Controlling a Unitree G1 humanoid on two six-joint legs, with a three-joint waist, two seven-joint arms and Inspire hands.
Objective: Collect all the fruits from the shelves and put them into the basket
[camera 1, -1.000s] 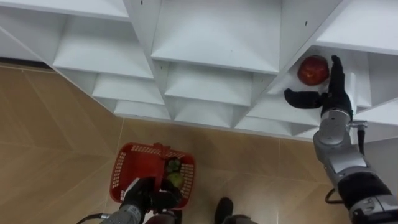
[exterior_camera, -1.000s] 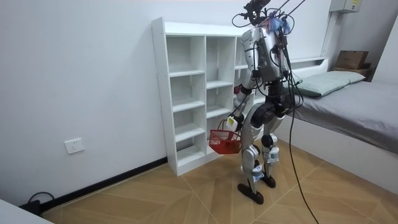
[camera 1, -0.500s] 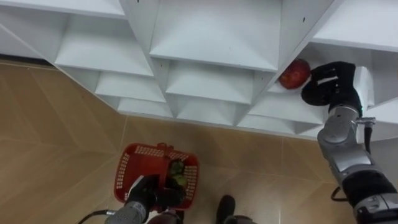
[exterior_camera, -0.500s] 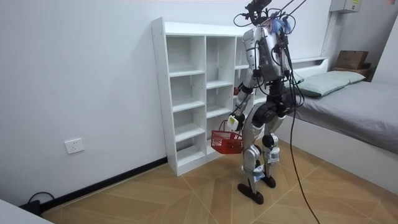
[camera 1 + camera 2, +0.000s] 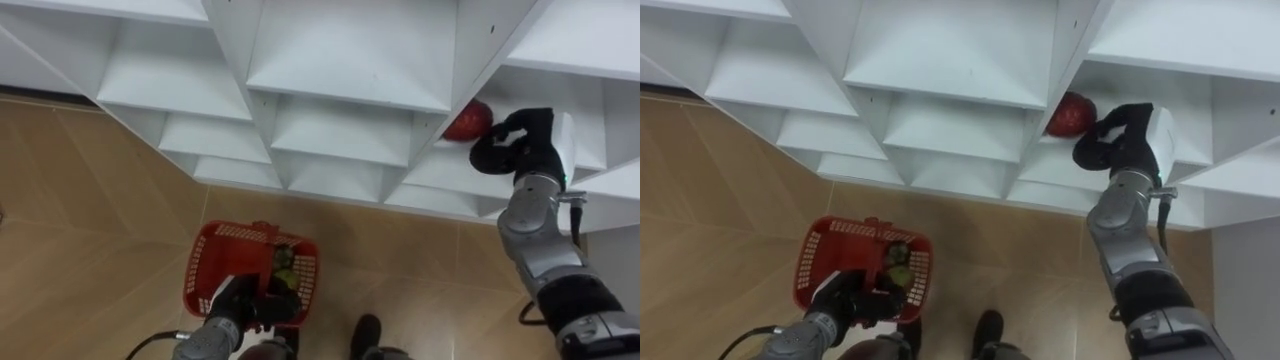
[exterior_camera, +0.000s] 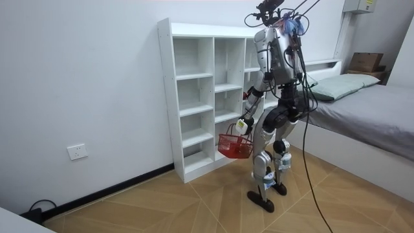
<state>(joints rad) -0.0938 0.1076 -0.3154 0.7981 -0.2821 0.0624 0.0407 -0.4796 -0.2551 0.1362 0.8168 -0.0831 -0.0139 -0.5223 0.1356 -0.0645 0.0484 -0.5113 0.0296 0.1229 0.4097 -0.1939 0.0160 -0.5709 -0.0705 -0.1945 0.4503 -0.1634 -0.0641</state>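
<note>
**Left eye view.**
- Closet (image 5: 350, 60): one, white, with open compartments. It is standing on a wooden floor (image 5: 90, 200).
- Red fruit (image 5: 466, 121): one. It is sitting on a shelf in a right-hand compartment, tucked against the upright divider at its left.
- Right hand (image 5: 522, 148): one. It is reaching into that compartment, fingers and thumb curling in narrowly at the red fruit's right side.
- Basket (image 5: 205, 272): one, red plastic mesh. It is hanging low at the near left, above the floor.
- Left hand (image 5: 236, 303): one. It is gripping the basket's handle, fingers wrapped round it.
- Greenish fruits (image 5: 284, 270): two, as far as can be told. They are lying together at the right end of the basket.

**Right eye view.**
- The same items are showing in the same numbers. The red fruit is resting at the shelf's left corner, and the right hand's thumb is lying just beneath it.

**Room view.**
- The robot is standing upright close before the closet, facing it. Its right arm is stretching into a compartment at waist height.
- The basket is hanging at knee height from the left hand, just beside the closet's front.
- Bed (image 6: 369, 113): one, grey-covered, standing at the room view's right.
- Wall socket (image 6: 76, 153): one, low on the wall at the room view's left, well apart from the closet.
</note>
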